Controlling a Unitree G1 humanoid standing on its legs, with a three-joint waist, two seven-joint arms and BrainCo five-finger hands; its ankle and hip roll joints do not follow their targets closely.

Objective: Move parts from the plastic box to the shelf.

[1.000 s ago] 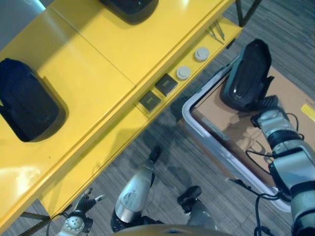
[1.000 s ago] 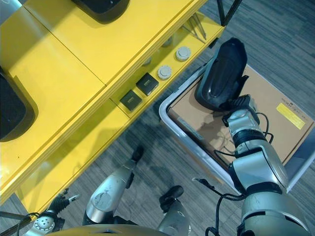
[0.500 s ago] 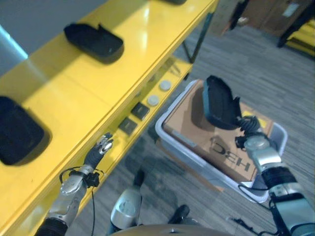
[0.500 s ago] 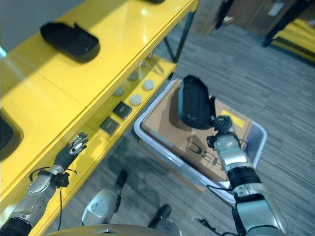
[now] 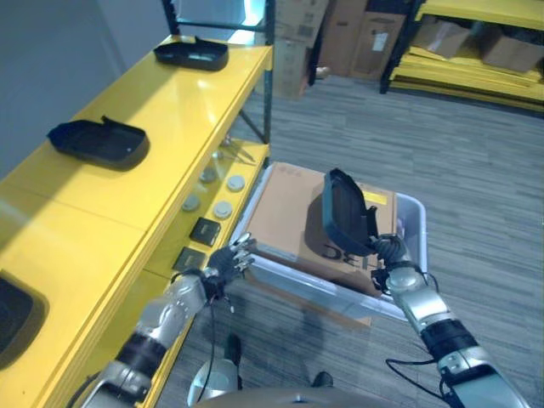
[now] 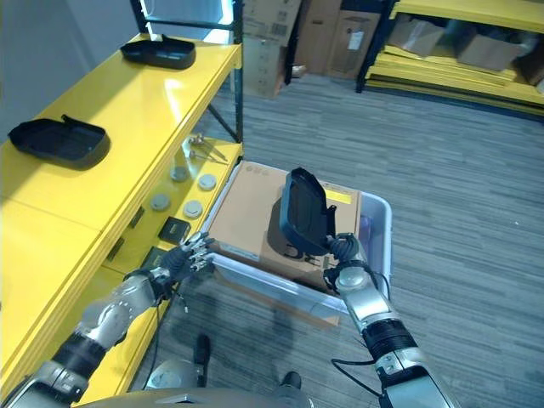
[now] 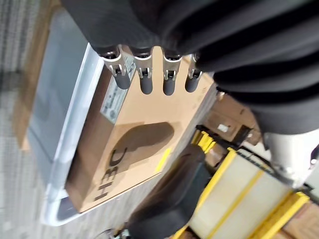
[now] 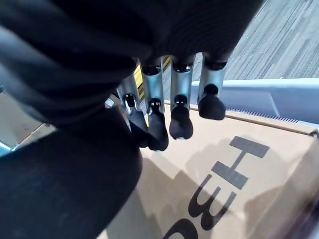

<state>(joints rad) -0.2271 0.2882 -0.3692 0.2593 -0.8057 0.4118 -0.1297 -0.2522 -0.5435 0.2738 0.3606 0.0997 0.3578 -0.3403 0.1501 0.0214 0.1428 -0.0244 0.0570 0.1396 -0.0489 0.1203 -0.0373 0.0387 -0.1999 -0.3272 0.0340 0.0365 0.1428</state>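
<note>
So the right hand (image 5: 390,253) has its fingers curled round the bottom edge of a black part (image 5: 343,212), holding it upright above the closed cardboard box (image 5: 287,206) that lies in the grey plastic box (image 5: 410,209). The part is off the cardboard (you can see its shadow on it in the left wrist view). The box sits on the floor just beside the yellow shelf (image 5: 144,183).

The left hand (image 5: 226,262) is out between the shelf's lower level and the near corner of the box, fingers straight and a bit spread, holding nothing.

Up on the shelf's top level are three more black parts (image 5: 99,142), well apart from each other. The lower level has some round grey discs (image 5: 223,209) and dark square pieces (image 5: 205,229).
</note>
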